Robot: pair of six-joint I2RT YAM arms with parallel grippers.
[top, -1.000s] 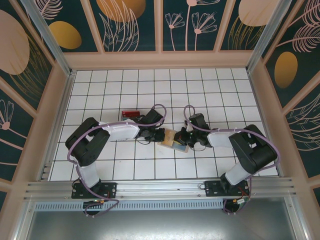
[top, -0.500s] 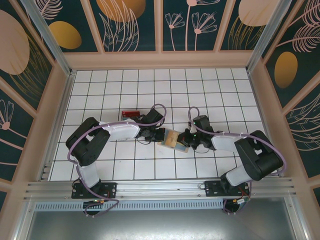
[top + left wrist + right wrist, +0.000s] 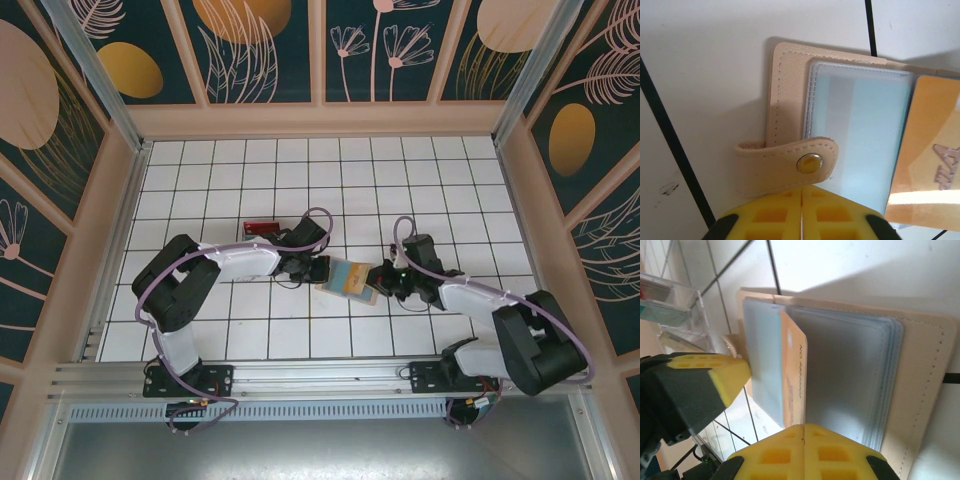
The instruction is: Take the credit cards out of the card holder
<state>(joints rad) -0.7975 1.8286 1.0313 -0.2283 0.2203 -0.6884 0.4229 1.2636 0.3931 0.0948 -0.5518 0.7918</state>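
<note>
Enclosure walls [image 3: 260, 50] of dark teal panels with pale flower prints ring a white tiled worktop [image 3: 420, 180] ruled in black lines. Left arm [image 3: 235, 262] and right arm [image 3: 480, 300] both reach inward to mid-worktop, wrists facing each other.

Between them lies the flat tan leather-like card holder [image 3: 350, 277], opened out on the tiles, stitched edge up [image 3: 785, 85], its stack of clear plastic sleeves [image 3: 850, 375] fanned on top.

Clear plastic tray [image 3: 690, 302] sits just beyond the left wrist, apart from the card holder. It holds a red card [image 3: 262, 228] and a teal card [image 3: 660, 315].

Tan-orange plastic card [image 3: 792, 375] sticks partway out of a sleeve toward the right arm; seen also past the sleeve edge [image 3: 935, 165]. Right jaws are clenched, yellow fingertips [image 3: 775, 455] pressed together on the lower edge of the tan-orange card.

Left jaws are closed too, yellow fingertips [image 3: 775, 215] meeting at a thin seam and touching the tan strap [image 3: 765, 170] of the card holder. Cannot tell if the strap is nipped. Brass snap [image 3: 809, 163] sits on the strap, just above those tips.
</note>
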